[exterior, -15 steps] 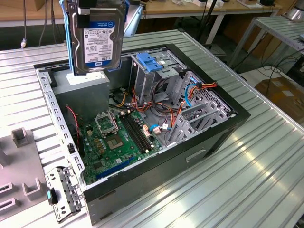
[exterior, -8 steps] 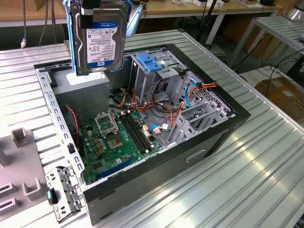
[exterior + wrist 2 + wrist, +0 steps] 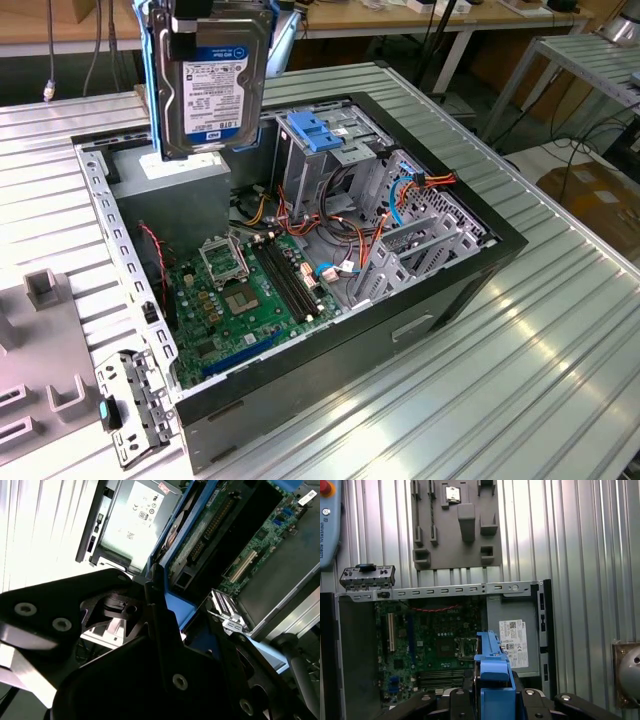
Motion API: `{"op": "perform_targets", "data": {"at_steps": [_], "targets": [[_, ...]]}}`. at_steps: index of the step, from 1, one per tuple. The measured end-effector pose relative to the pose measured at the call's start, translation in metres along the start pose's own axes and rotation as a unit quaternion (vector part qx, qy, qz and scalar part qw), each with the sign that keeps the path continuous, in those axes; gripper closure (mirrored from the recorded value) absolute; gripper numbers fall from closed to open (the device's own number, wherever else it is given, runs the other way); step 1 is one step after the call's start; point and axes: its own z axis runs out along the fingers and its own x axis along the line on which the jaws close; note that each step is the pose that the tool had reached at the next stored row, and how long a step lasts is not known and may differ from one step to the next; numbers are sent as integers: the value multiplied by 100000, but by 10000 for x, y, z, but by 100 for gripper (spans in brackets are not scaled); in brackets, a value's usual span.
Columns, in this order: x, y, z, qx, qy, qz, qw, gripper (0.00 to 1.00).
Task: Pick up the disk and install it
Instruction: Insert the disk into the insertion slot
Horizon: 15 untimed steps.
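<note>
The disk (image 3: 210, 90) hangs upright in the air at the exterior view's upper left, its white label with a blue band facing the camera and blue rails along its sides. My gripper (image 3: 215, 25) is shut on its upper end. It hovers over the back corner of the open computer case (image 3: 495, 250), above the grey power supply box (image 3: 185, 185). In the first wrist view the disk's blue rail (image 3: 492, 677) sticks out between my black fingers (image 3: 455, 702). The second wrist view shows the disk's green circuit-board side (image 3: 220, 525) beside the gripper (image 3: 165, 610).
Inside the case lie the green motherboard (image 3: 240, 290), loose red and orange cables (image 3: 350, 235) and a metal drive cage with a blue latch (image 3: 315, 135). A grey fixture plate (image 3: 40, 340) and a small bracket (image 3: 130, 410) sit on the ribbed metal table (image 3: 520, 380).
</note>
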Motion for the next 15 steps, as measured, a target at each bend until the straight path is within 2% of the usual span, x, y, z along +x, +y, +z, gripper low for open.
{"op": "perform_targets", "data": {"at_steps": [15], "targets": [[63, -5, 0, 0, 1, 2, 100000, 63]]}}
